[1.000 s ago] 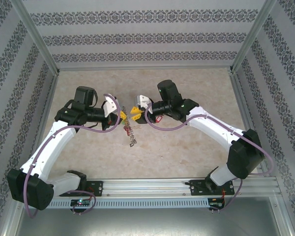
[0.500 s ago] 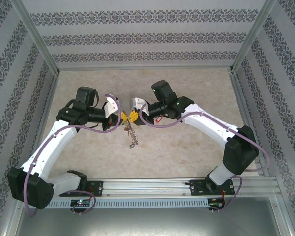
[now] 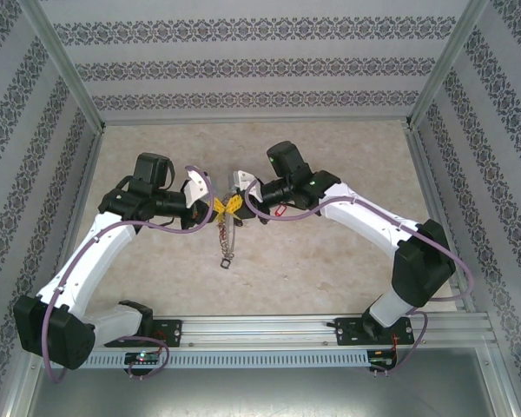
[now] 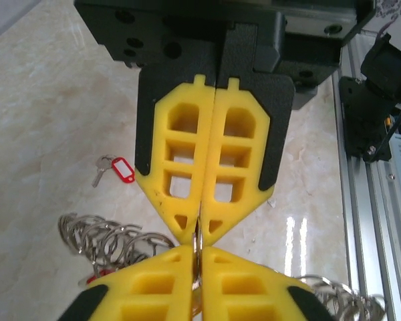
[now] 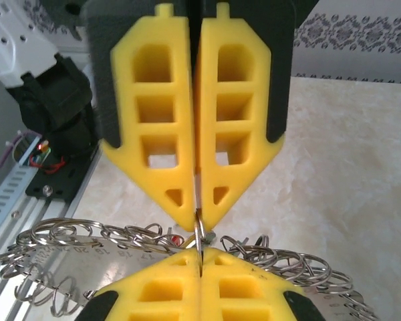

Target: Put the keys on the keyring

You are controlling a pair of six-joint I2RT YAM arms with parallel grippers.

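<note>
The marbled bench lies between patterned walls, with both arms reaching in from its near edge to meet over the middle. The left gripper and the right gripper face each other tip to tip, almost touching. Each has its yellow fingers pressed together on the same thin strand of wire, so both are closed and pinching the keyring at its top. From that pinch the keyring hangs as a narrow chain of coiled grey loops, running towards the near edge, with its lower end down by the bench. In the wrist views its loops fan out to either side beneath the fingertips, and a bit of red shows among them. One small silvery key with a red tag lies flat on the bench apart from the keyring, under the right arm.
</note>
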